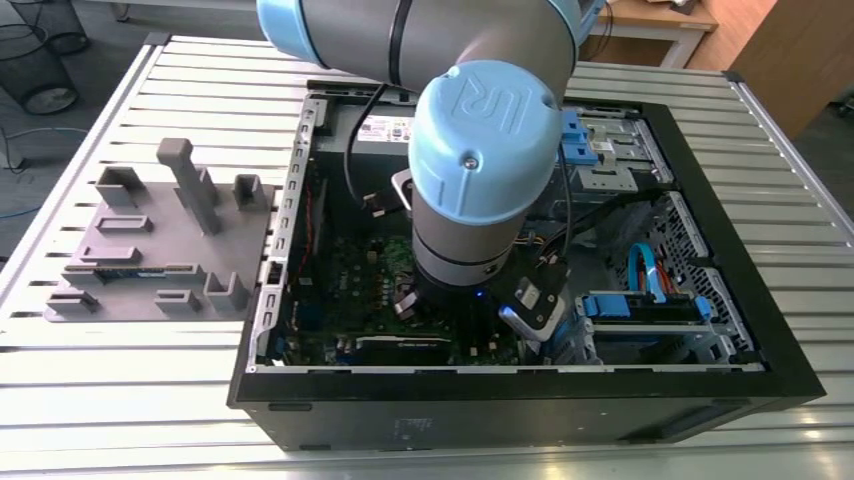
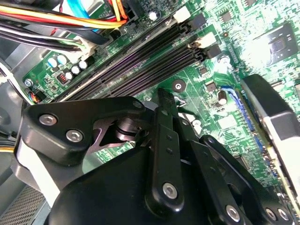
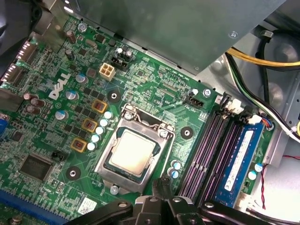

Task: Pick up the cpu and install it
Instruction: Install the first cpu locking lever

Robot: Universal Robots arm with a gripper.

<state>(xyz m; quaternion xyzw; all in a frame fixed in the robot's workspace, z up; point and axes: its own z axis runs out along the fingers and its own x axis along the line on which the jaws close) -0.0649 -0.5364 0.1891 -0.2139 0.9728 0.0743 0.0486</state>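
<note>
In the exterior view, the arm's black gripper (image 1: 461,318) hangs inside the open black computer case (image 1: 747,385), above its green motherboard (image 1: 354,275). In the second wrist view its fingers look nearly closed; whether they grip anything I cannot tell. In the first wrist view, the silver-topped square cpu (image 3: 132,153) lies flat inside the metal-framed socket (image 3: 161,154); seating should be square and gentle.
</note>
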